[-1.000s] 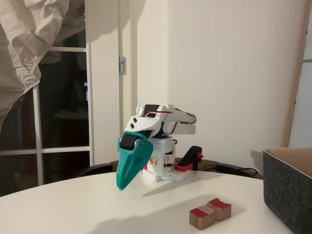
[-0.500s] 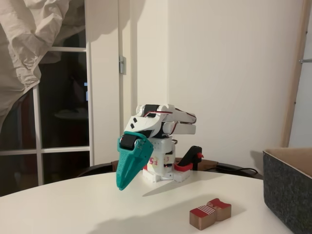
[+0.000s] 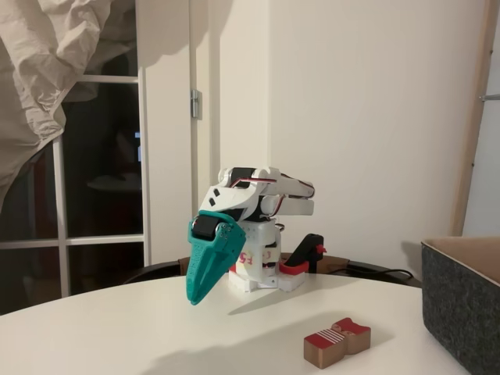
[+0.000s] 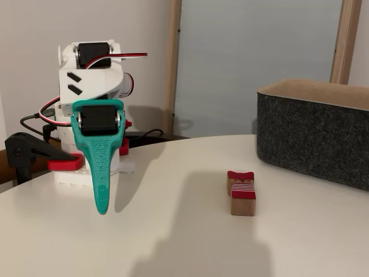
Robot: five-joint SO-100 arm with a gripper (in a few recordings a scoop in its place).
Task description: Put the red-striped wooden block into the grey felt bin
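Block: the red-striped wooden block lies flat on the white surface, touching nothing else. Its top is red, with thin white stripes over one part; bare light-brown wood shows on its sides.

Block to bin: the grey felt bin stands near the block, to the right of it in both fixed views, with a strip of bare surface between them. The bin's dark-grey walls are straight and its rim shows a pale tan lining.

Pincer: the teal pincer hangs tip-down above the surface, well apart from the block and to the left of it in both fixed views. Its fingers lie together as one tapered blade, clenched, with nothing between them.

Arm: the white arm is folded low over its base at the back of the surface, where a black-and-red clamp sits beside it.

Background: a dark window and a pale wall.
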